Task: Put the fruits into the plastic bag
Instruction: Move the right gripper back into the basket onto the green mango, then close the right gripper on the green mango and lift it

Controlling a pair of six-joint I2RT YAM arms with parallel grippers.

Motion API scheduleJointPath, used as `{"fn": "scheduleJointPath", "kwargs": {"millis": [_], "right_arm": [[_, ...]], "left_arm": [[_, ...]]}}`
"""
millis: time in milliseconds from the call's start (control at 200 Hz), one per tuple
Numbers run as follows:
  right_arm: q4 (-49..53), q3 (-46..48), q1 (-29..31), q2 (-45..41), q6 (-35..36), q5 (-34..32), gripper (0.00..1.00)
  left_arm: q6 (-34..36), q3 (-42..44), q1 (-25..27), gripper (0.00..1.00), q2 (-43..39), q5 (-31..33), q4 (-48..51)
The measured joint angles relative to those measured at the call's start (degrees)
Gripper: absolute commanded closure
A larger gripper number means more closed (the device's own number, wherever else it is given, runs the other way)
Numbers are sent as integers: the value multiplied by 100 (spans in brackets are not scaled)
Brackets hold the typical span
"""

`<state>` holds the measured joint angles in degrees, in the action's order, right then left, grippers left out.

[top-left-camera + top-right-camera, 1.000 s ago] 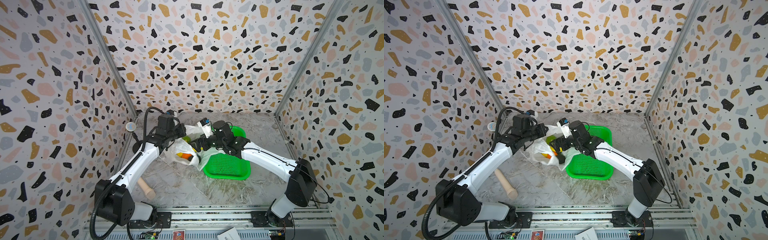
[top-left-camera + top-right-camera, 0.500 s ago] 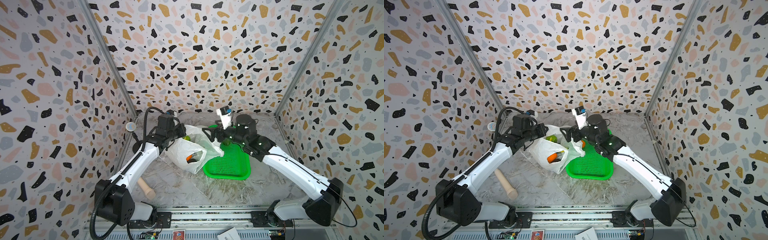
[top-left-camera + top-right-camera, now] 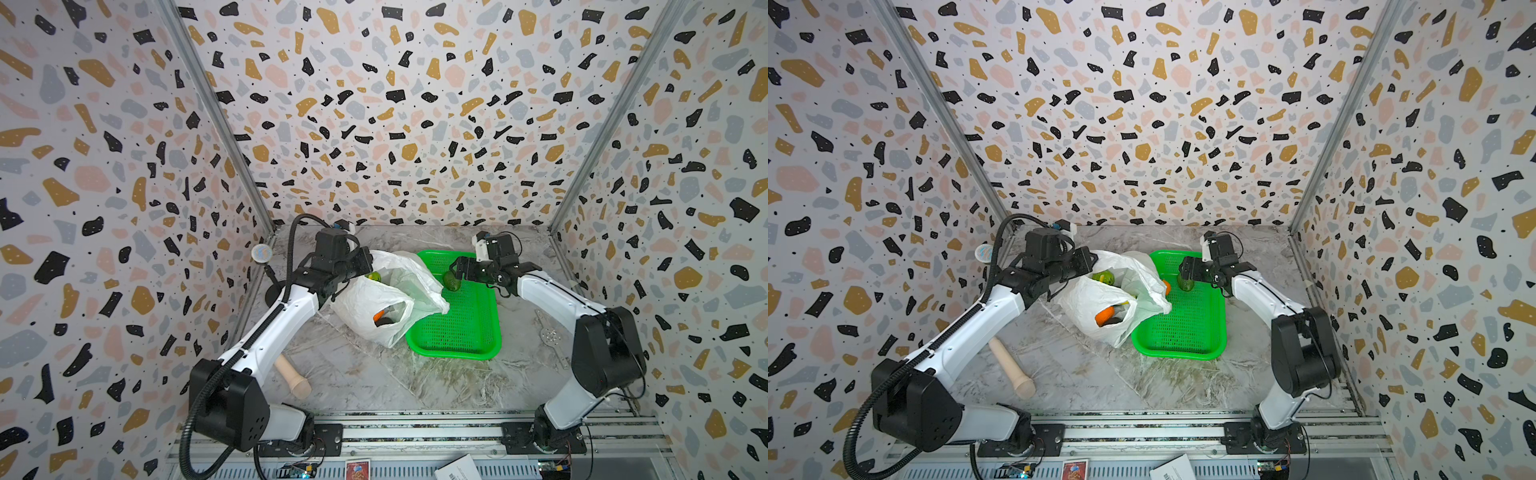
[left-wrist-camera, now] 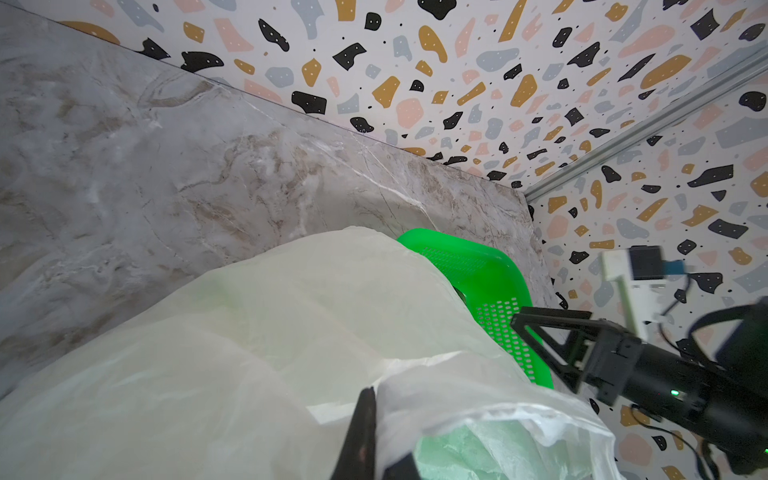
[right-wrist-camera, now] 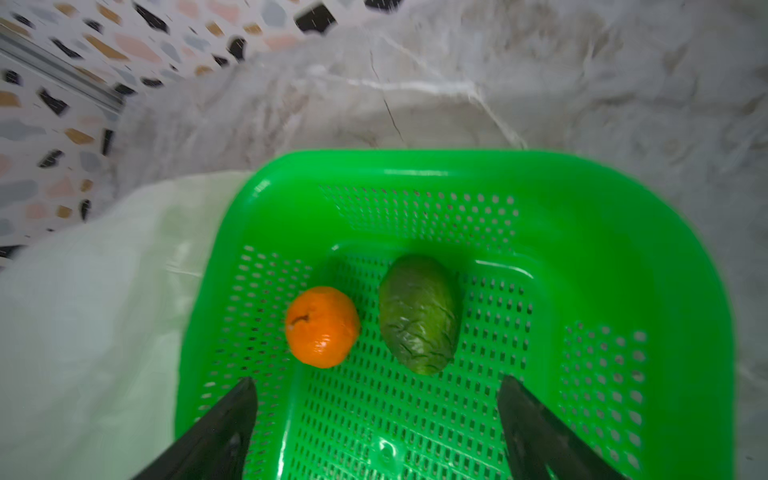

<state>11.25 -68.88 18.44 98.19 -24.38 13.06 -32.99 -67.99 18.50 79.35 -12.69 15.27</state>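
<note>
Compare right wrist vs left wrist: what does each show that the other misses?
Right wrist only: an orange and an avocado lying side by side, apart, in the basket, just ahead of the open right gripper. Left wrist only: the left gripper shut on a fold of the plastic bag. Both: basket, plastic bag, marble table.

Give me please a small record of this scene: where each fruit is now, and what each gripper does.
green mesh basket: on the table
plastic bag: mouth open, lying partly over the basket's edge
fruits in basket: orange, dark green avocado, not touching
fruits seen in bag: second orange, light green fruit
left gripper: shut on the bag's rim
right gripper: open, empty, over the basket near the avocado
beige peg: on the table beside the left arm
</note>
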Motion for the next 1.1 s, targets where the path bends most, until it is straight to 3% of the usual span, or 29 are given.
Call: {"fn": "scheduleJointPath", "kwargs": {"millis": [195, 496, 671, 736, 851, 981, 1096], "right_arm": [[138, -452, 0, 907, -9, -118, 25], [125, -1016, 173, 1537, 4, -337, 29], [136, -1220, 372, 1847, 63, -527, 39], [120, -1222, 404, 1849, 85, -577, 43], [105, -1213, 424, 1840, 114, -601, 59], [85, -1023, 422, 1637, 109, -584, 60], [175, -715, 424, 951, 101, -573, 59]], "left_arm": [[24, 0, 0, 100, 0, -33, 2], [87, 0, 0, 100, 0, -33, 7], [98, 0, 0, 100, 0, -33, 7], [109, 0, 0, 100, 0, -33, 9], [116, 0, 0, 100, 0, -33, 9], [127, 0, 0, 100, 0, -33, 9], [127, 0, 0, 100, 0, -33, 7]]}}
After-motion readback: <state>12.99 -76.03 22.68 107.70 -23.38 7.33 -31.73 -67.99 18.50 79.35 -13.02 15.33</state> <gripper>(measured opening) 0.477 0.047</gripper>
